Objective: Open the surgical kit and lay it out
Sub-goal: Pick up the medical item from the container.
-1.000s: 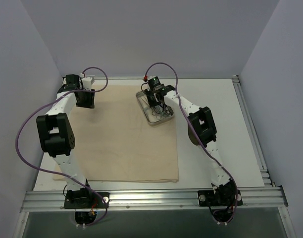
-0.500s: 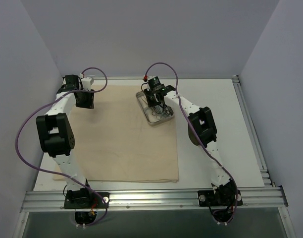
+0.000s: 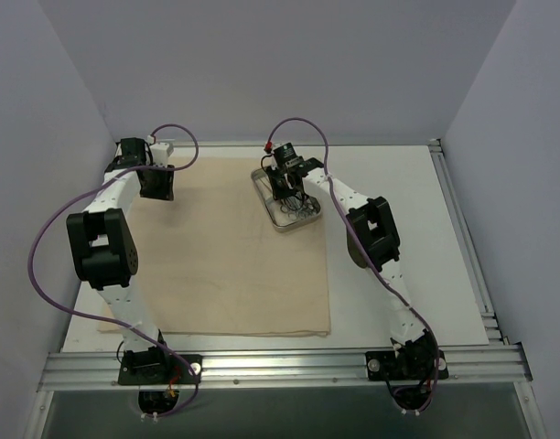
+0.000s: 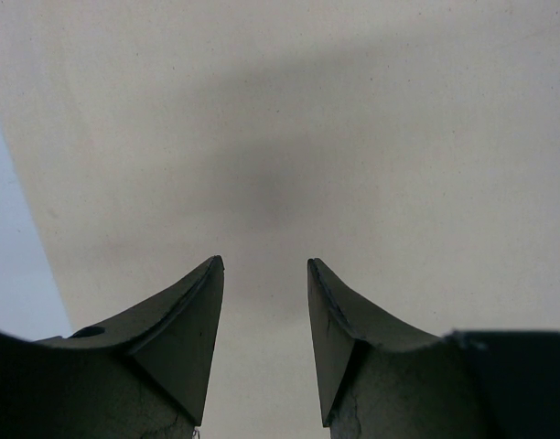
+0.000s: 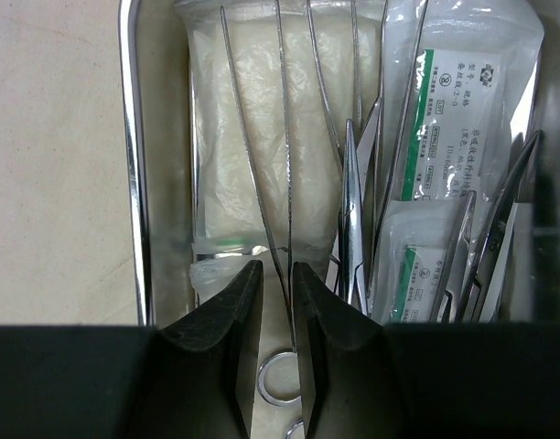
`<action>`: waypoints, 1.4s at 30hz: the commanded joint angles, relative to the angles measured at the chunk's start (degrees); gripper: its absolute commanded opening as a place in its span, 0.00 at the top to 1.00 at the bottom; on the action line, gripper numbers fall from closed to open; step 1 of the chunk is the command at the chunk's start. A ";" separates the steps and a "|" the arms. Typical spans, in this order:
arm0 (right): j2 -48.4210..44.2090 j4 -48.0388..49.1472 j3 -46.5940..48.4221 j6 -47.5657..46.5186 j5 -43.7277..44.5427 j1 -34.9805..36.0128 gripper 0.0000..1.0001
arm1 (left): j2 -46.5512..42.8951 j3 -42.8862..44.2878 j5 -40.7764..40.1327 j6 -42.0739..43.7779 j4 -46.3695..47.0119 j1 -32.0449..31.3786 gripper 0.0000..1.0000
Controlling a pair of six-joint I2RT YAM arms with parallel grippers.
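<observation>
Right wrist view, item one: the right gripper (image 5: 275, 270) is hanging inside the steel tray (image 5: 129, 183) with its two dark fingers standing narrowly apart. One thin shaft of the forceps (image 5: 284, 137) is running up between the fingertips, closer to the right-hand finger. Whether the pads are pinching it cannot be told. A ring handle is showing just below the tips.

Item two, tray contents: a gauze pad (image 5: 243, 119) in clear wrapping is lying along the left side under the forceps. Further thin metal instruments (image 5: 353, 201) are lying lengthwise down the middle. Two clear packets are sitting on the right, the larger packet (image 5: 458, 101) with a green and white label and the smaller packet (image 5: 425, 274) just below it.

Item three, left wrist view: the left gripper (image 4: 264, 265) is hovering with its jaws standing well apart and nothing between them. Beneath it the beige cloth wrap (image 4: 335, 128) is lying flat.

Item four, top external view: the cloth is lying spread over the white table (image 3: 399, 238). The tray is sitting on the cloth's far right corner, with the right arm reaching out over it. The left arm is reaching to the cloth's far left corner, well apart from the tray.
</observation>
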 commanded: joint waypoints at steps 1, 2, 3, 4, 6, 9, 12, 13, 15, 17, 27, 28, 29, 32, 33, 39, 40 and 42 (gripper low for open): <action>0.66 -2.08 1.27 -0.03 -0.55 0.42 0.83 | -1.04 -0.04 0.99 0.78 1.20 0.51 0.49; 0.74 -2.17 1.28 -0.03 -0.55 0.42 0.84 | -1.04 -0.04 0.99 0.87 1.20 0.51 0.49; 0.75 -2.26 1.36 -0.12 -0.55 0.42 0.86 | -1.04 -0.04 1.08 0.87 1.20 0.51 0.49; 0.66 -2.26 1.36 -0.12 -0.46 0.42 0.88 | -1.04 -0.04 0.99 0.87 1.11 0.51 0.49; 0.22 -2.26 1.36 -0.03 -0.46 0.33 0.92 | -1.12 -0.04 0.99 0.87 1.11 0.59 0.49; -0.92 -2.17 1.80 0.14 -0.11 0.42 0.95 | -1.21 -0.12 0.90 0.87 1.11 0.59 0.49; -2.33 -2.00 1.98 0.32 0.42 0.42 0.99 | -1.21 0.05 0.99 0.87 1.03 0.59 0.49; -2.77 -1.82 1.98 0.41 0.50 0.42 1.00 | -1.21 0.14 0.99 0.78 1.03 0.59 0.49; -3.91 -1.56 1.89 0.67 0.85 0.42 1.00 | -1.47 0.14 0.99 0.78 0.94 0.59 0.49; -5.31 -1.21 1.63 1.11 1.64 0.60 1.00 | -1.65 0.23 1.08 0.78 0.85 0.68 0.49; -11.47 2.56 -1.01 4.71 8.22 2.53 1.00 | -3.49 0.22 2.31 0.96 -0.29 0.68 0.49; -12.08 3.27 -1.36 5.06 9.63 2.70 1.00 | -3.76 0.23 2.57 0.96 -0.64 0.59 0.49; -13.04 3.97 -2.32 5.50 10.25 3.40 1.00 | -4.11 0.23 3.01 0.87 -0.82 0.68 0.49; -13.84 6.00 -3.03 7.34 13.07 4.72 1.00 | -5.25 0.31 3.80 0.78 -1.61 0.68 0.49; -13.84 7.13 -3.20 8.31 13.51 5.07 1.00 | -5.95 0.23 4.24 0.70 -1.78 0.68 0.49; -11.57 16.52 -5.49 18.59 13.95 9.55 1.00 | -8.50 -0.21 7.84 0.08 -3.72 0.68 0.49; -10.43 17.42 -5.49 20.08 13.95 10.08 1.00 | -8.77 -0.39 8.02 -0.01 -3.63 0.68 0.49; -9.10 21.53 -5.75 24.91 13.86 11.05 1.00 | -9.73 -1.52 7.58 -0.18 -3.46 0.77 0.48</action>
